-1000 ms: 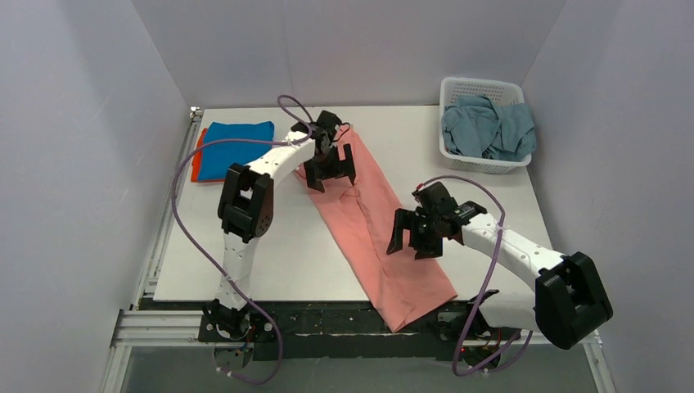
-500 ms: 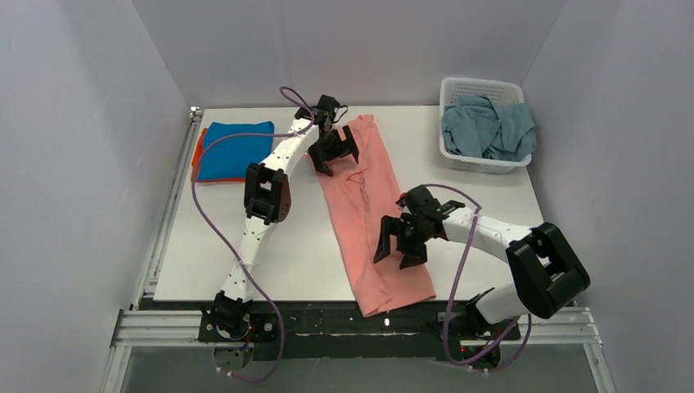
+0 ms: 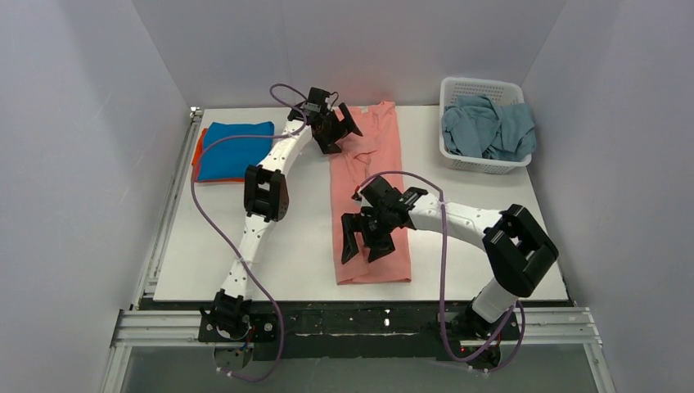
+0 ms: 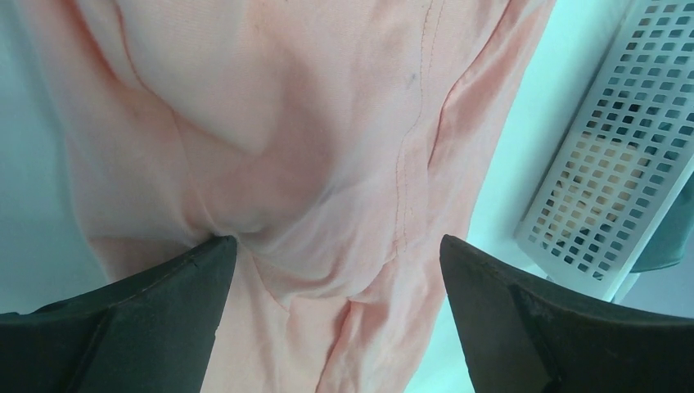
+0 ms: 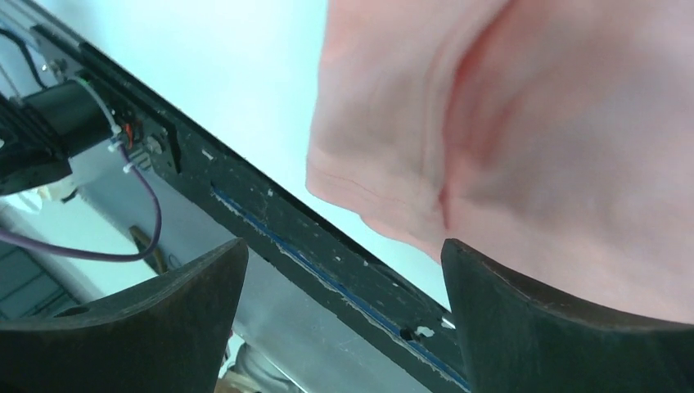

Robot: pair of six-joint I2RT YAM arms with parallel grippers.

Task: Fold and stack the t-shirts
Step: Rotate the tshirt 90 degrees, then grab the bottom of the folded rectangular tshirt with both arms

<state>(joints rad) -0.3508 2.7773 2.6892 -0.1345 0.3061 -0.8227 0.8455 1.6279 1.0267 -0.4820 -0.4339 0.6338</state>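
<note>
top: salmon tee (image 3: 368,160) lies lengthwise mid-bench, far edge to near edge; left claw (image 3: 341,135) at far end, right claw (image 3: 364,248) near hem | left wrist: jaws apart over bunched cloth | right wrist: jaws apart above hem corner | step: likely straightening before the fold; next: pinch both ends, fold in half

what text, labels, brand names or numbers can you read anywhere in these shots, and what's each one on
No readable text in any view.
The salmon-pink t-shirt, blue t-shirt, orange t-shirt and grey-blue t-shirt are plain, with no print; a small white tag shows at the salmon-pink one's collar.
The white basket shows only perforations, no label.
</note>
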